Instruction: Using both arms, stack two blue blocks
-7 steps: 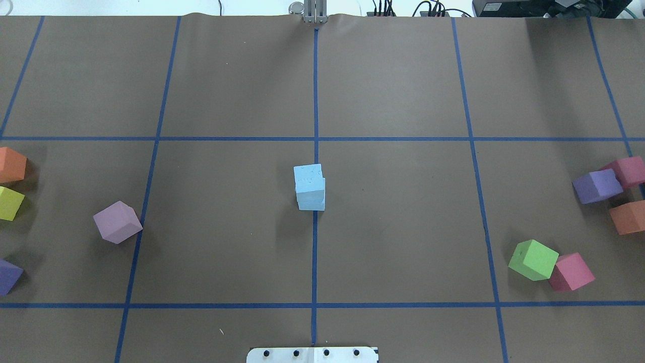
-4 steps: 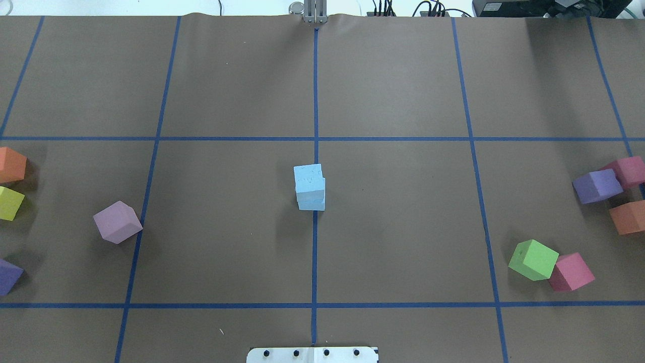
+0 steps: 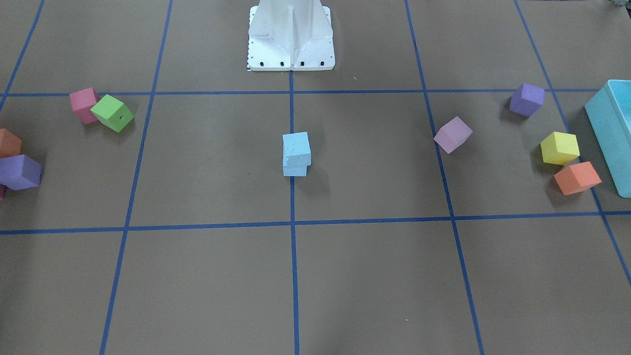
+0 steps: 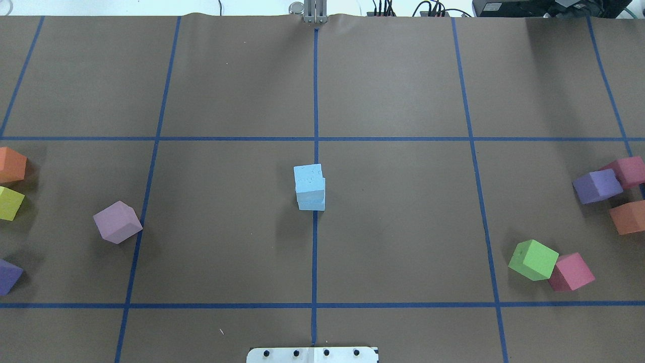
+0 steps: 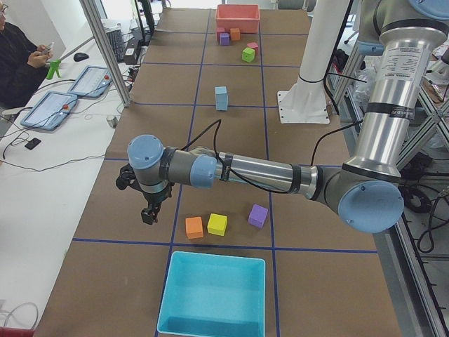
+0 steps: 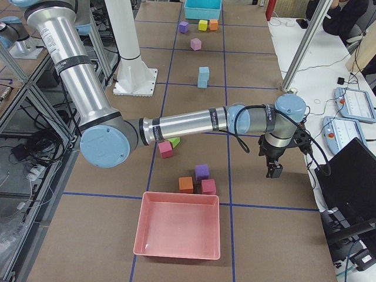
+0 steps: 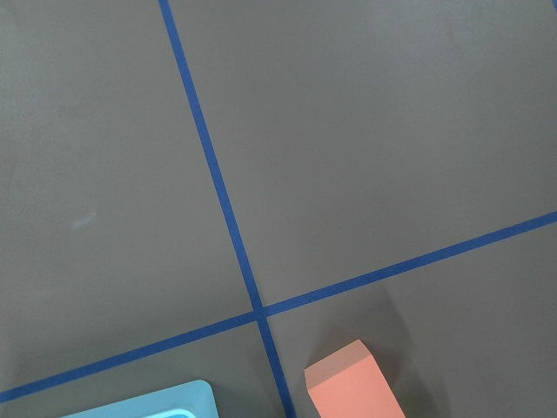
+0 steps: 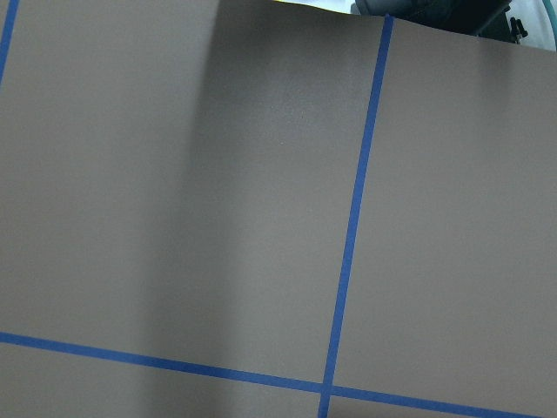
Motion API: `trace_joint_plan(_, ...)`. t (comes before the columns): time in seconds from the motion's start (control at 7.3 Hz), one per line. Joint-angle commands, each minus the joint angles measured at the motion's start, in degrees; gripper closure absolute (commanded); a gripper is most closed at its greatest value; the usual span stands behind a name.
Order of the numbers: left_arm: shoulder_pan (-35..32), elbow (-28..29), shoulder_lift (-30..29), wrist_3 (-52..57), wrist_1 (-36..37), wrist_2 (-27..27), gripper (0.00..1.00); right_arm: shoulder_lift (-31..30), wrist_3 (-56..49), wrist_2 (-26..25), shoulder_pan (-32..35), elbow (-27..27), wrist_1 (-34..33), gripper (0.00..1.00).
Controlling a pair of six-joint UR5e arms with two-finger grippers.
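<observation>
A brown paper table (image 4: 403, 75) marked with a blue tape grid. The 2 blue blocks stand stacked at its middle, on the centre tape line: the upper blue block (image 4: 308, 177) sits on the lower blue block (image 4: 312, 202), set slightly askew so their edges do not line up. Nothing touches the stack.

Compared with the overhead pictures from 1 second and half a second ago, nothing differs: the stack and the loose cubes lie in the same places, and no arm shows in that view.

In the side views, the left arm (image 5: 259, 170) stretches out low across the table's left end. Its left gripper (image 5: 148, 214) hangs above the paper just beside an orange cube (image 5: 193, 227) and a yellow cube (image 5: 217, 224), near a turquoise bin (image 5: 214, 295). The right arm (image 6: 188, 123) reaches likewise across the right end, with the right gripper (image 6: 274, 170) hanging near a purple cube (image 6: 202, 171) and a pink bin (image 6: 176, 226). Both grippers are well apart from the stack. Whether either gripper's jaws are spread or closed cannot be told from these views.
</observation>
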Motion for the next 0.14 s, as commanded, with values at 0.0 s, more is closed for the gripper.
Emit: trace_joint_plan(0.0,0.02,0.01,-0.21,-0.07,-0.03,0.00,0.02,0.07,0.03,-0.03,-0.11,-0.22,0.02,0.00)
